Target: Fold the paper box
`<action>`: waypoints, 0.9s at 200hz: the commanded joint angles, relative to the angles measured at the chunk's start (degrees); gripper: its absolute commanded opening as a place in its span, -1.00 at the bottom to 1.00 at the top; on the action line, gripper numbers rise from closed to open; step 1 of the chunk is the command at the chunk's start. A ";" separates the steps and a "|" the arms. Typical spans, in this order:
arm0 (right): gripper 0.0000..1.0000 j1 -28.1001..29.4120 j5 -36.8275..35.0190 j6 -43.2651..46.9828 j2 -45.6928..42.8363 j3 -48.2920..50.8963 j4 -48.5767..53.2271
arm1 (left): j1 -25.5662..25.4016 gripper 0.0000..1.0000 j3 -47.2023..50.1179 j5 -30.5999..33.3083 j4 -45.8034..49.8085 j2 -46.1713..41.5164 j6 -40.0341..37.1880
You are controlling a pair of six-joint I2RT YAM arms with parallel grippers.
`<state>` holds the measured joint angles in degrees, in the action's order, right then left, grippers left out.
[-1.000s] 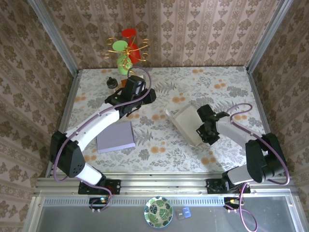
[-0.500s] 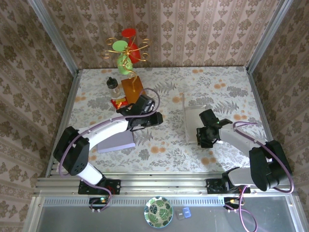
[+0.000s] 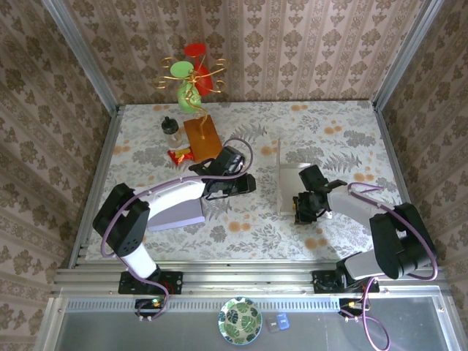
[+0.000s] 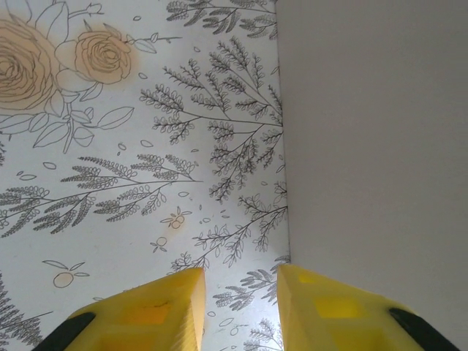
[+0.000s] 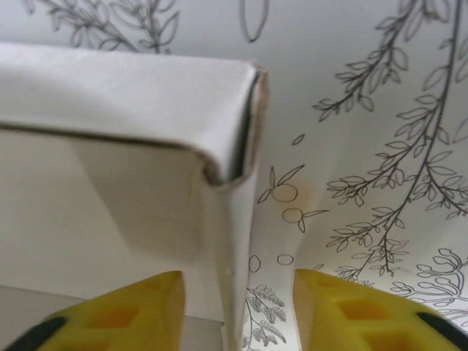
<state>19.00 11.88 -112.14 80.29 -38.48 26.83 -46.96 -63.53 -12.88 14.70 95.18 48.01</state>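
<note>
Overhead, the white paper box point(image 3: 289, 183) sits at 3 o'clock from the centre of the table point(image 3: 329, 131), with the left gripper point(image 3: 247, 184) near its 9 o'clock side and the right gripper point(image 3: 300, 211) at its 5 o'clock corner.

Left wrist: the yellow fingers point(image 4: 146, 314) are parted over the cloth, with a box panel at 3 o'clock.

Right wrist: the fingers point(image 5: 124, 311) are spread wide either side of the box's folded corner.

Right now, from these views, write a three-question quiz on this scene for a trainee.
1. True or false: the left gripper is clamped on the paper box.
2. What stands between the fingers of the right gripper in the right wrist view? A: a folded corner wall of the paper box. B: a bottle. C: a red wrapper.
3. Fill in: in the top view, the purple sheet lies partly under the ___ arm.
Key: 1 false; 2 A; 3 left.
</note>
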 commanded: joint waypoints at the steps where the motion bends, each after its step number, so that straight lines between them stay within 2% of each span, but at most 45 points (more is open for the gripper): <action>1: 0.05 0.31 -0.74 1.22 -3.38 -1.30 2.29 | -0.31 -0.35 -2.32 0.09 0.32 0.48 -0.56; 29: 0.21 -0.16 -3.98 7.65 -6.99 -4.98 8.38 | -0.31 -0.33 -4.23 1.81 2.41 -0.15 -2.21; 63: 0.23 -1.04 -10.30 18.52 -12.46 -10.85 16.00 | -0.31 -0.30 -6.20 3.80 5.29 -1.17 -4.58; 76: 0.22 -1.62 -12.44 25.37 -14.17 -12.45 16.20 | -0.29 -0.30 -6.97 4.46 6.35 -1.51 -5.54; 90: 0.20 -2.42 -13.02 37.26 -15.07 -14.67 13.85 | -0.30 -0.30 -7.85 5.21 7.32 -2.30 -7.14; 106: 0.20 -2.39 -12.12 52.53 -14.29 -19.37 14.24 | -0.38 -0.30 -8.61 5.75 7.50 -3.93 -10.32; 131: 0.21 -2.37 -3.74 71.42 -12.72 -23.89 16.66 | -0.33 -0.30 -7.16 5.06 4.39 -8.49 -16.76; 152: 0.21 -1.63 1.10 79.13 -11.86 -27.16 19.59 | -0.37 -0.33 -3.16 3.96 -0.77 -13.27 -21.28; 180: 0.25 0.57 1.35 82.11 -8.59 -32.42 24.19 | -0.31 -0.34 2.12 4.33 -4.37 -18.62 -24.22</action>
<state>18.02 10.04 -40.23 69.21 -66.67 44.66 -46.96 -65.32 -8.64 14.20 80.12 29.89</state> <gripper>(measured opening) 0.621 0.332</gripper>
